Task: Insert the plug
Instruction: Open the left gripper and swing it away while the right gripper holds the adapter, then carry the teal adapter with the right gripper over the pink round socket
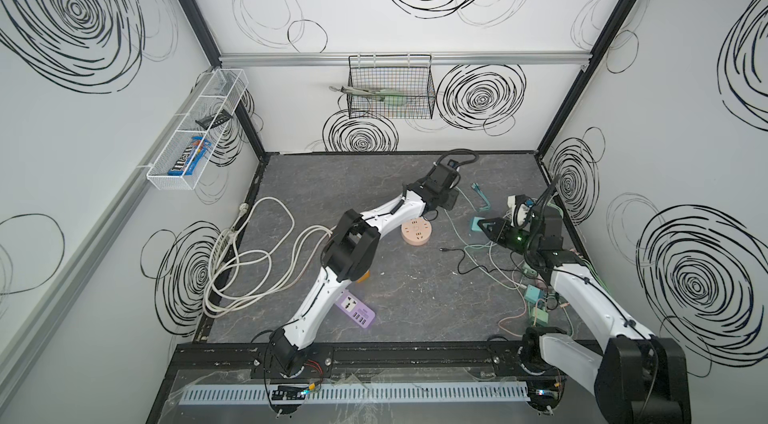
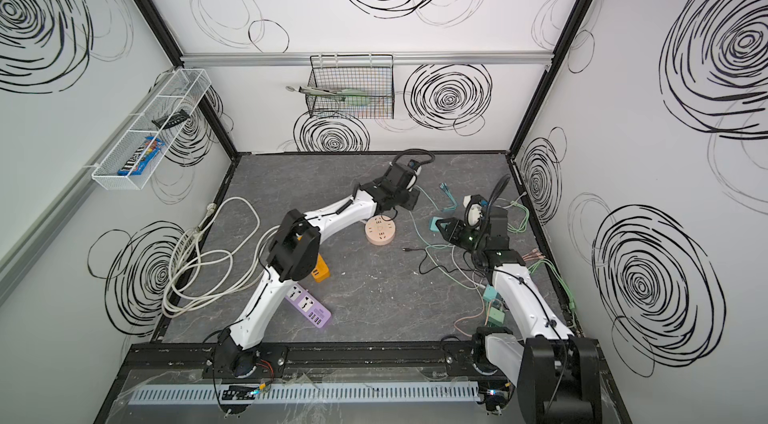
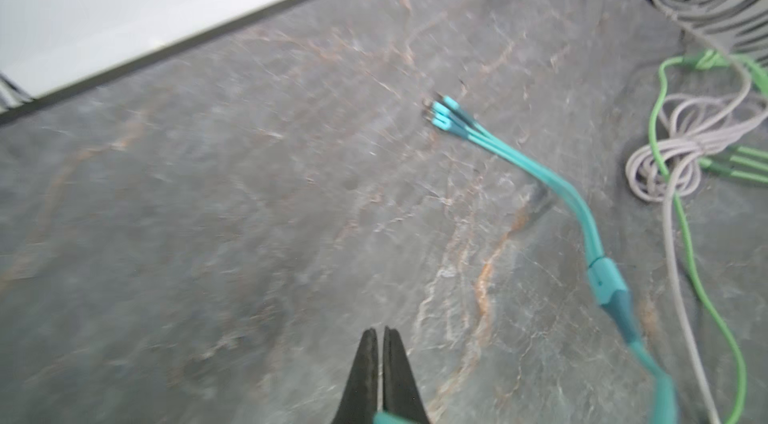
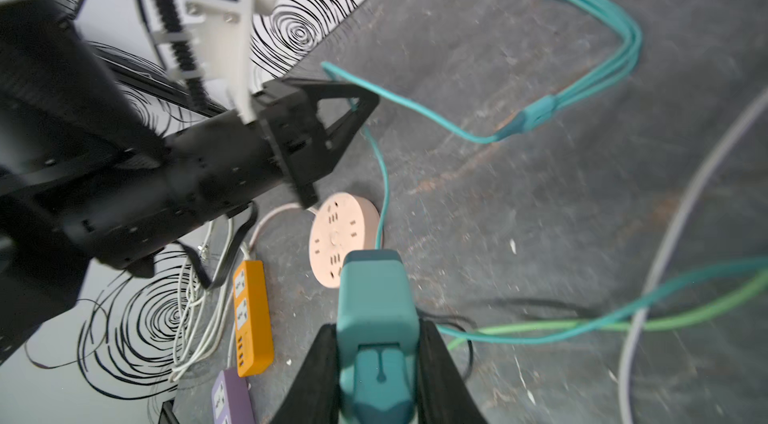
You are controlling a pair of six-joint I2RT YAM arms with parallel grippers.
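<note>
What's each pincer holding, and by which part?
Right pincer clamps the teal plug by its body sides; left pincer pinches the plug's teal cable partway along.

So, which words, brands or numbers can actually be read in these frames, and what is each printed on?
"m&m's": on the blue candy packet lying in the white wire wall basket.
Small printed label on the purple power strip: too small to read.
Nothing else legible in any view.
</note>
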